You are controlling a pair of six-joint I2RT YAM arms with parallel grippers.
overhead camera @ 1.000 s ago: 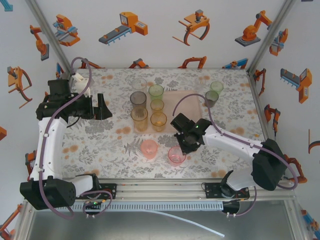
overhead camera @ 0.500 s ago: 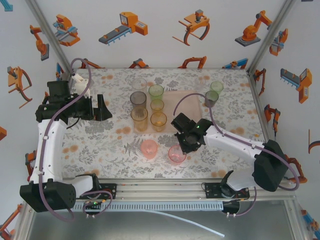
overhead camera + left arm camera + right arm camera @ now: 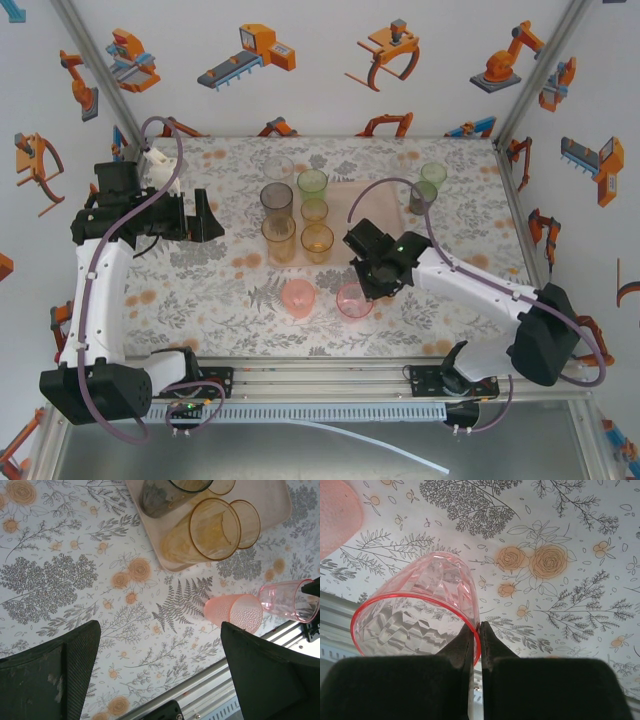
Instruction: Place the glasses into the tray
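Observation:
A pink glass (image 3: 353,300) (image 3: 420,605) hangs tilted near the table's front edge, and my right gripper (image 3: 366,287) (image 3: 480,630) is shut on its rim, one finger inside and one outside. A salmon-pink glass (image 3: 298,297) (image 3: 235,612) stands just left of it. The pale pink tray (image 3: 385,210) (image 3: 280,505) carries grey (image 3: 277,197), tall orange (image 3: 279,238), short orange (image 3: 317,241) and green (image 3: 312,183) glasses. My left gripper (image 3: 205,215) (image 3: 160,630) is open over the bare cloth left of the tray, holding nothing.
A clear glass (image 3: 279,167) stands behind the tray's left end. A grey glass (image 3: 423,197) and a green one (image 3: 433,176) stand at the back right. The aluminium rail (image 3: 320,375) runs along the near edge, close in front of the held glass.
My right gripper has closed on the pink glass's rim and drawn it slightly away from the near edge, tilting it. The left arm has not moved.

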